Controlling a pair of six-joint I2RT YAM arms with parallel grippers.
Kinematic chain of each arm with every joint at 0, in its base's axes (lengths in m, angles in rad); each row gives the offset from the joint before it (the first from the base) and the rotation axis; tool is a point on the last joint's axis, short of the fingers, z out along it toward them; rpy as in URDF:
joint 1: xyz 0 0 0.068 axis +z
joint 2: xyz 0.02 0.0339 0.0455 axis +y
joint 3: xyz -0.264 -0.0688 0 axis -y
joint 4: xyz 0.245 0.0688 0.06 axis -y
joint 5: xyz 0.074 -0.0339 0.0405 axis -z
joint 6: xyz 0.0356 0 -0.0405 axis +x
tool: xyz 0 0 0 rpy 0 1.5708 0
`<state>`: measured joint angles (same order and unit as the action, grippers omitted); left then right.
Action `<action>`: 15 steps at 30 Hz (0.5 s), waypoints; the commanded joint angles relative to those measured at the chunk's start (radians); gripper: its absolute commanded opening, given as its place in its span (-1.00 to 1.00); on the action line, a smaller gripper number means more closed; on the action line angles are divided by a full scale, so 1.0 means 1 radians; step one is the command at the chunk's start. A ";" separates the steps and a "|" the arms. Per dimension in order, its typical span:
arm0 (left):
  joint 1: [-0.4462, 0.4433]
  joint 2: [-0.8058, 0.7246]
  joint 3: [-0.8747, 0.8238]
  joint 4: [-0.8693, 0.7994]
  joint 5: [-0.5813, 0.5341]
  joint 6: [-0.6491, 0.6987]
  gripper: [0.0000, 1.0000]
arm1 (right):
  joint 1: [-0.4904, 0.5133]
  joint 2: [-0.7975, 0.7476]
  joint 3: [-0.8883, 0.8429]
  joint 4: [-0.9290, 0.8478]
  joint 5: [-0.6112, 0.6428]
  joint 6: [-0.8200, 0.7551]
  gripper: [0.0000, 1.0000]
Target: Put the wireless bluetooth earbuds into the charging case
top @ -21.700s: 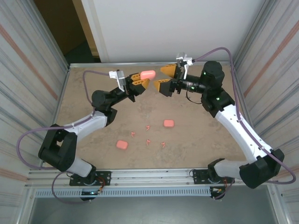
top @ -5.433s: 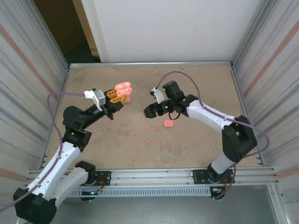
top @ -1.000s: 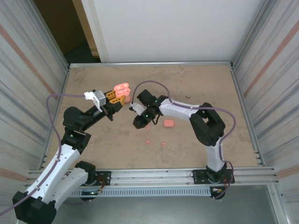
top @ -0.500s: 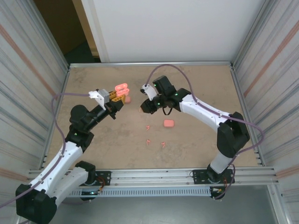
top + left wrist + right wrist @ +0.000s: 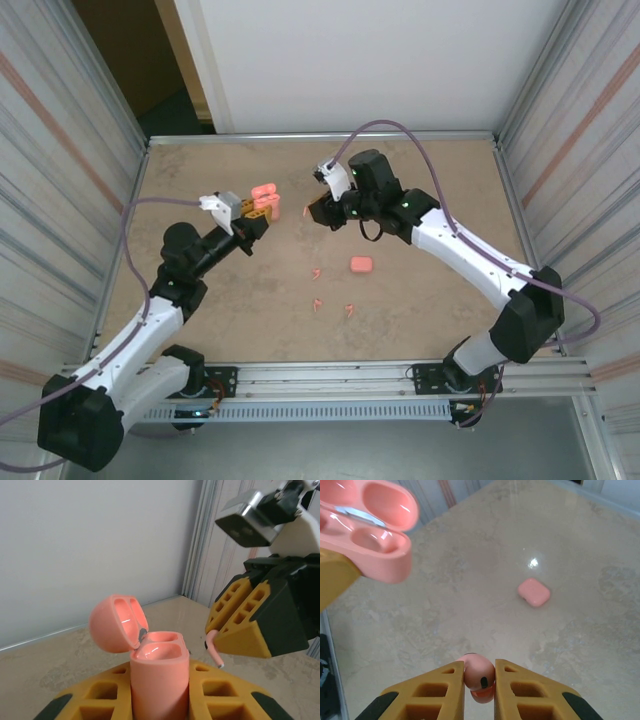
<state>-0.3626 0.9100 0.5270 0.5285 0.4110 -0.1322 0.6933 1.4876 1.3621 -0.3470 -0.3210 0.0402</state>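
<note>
My left gripper (image 5: 256, 214) is shut on a pink charging case (image 5: 160, 677), held upright with its lid (image 5: 114, 622) flipped open and both wells bare. Just right of it, my right gripper (image 5: 313, 212) is shut on one small pink earbud (image 5: 479, 672), pinched between the yellow fingers. In the left wrist view that earbud's stem (image 5: 214, 649) hangs below the right gripper (image 5: 235, 640), a short gap to the right of the case rim. The open case (image 5: 366, 536) shows at the upper left of the right wrist view. Three loose earbuds (image 5: 317, 272) lie on the table in front.
A closed pink case (image 5: 361, 264) lies on the tan table right of the loose earbuds. Another closed case (image 5: 534, 591) rests on the table beyond my right fingers. Ribbed metal walls stand left and right, and a white wall runs along the back.
My right gripper has lifted from the table by the loose earbuds and swung up toward the open case, carrying an earbud. The left gripper with the case has shifted slightly right.
</note>
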 commanded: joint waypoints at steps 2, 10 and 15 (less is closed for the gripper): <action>-0.002 0.017 -0.015 0.080 0.030 -0.024 -1.00 | -0.001 -0.047 -0.006 0.064 0.026 -0.025 -0.64; -0.002 0.059 -0.024 0.136 0.071 -0.044 -1.00 | 0.018 -0.048 0.047 0.123 0.029 -0.054 -0.64; -0.003 0.075 -0.021 0.148 0.090 -0.050 -1.00 | 0.040 -0.030 0.080 0.159 0.039 -0.075 -0.64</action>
<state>-0.3626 0.9821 0.5106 0.6189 0.4713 -0.1627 0.7200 1.4605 1.3899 -0.2455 -0.3016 0.0013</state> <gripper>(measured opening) 0.222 0.181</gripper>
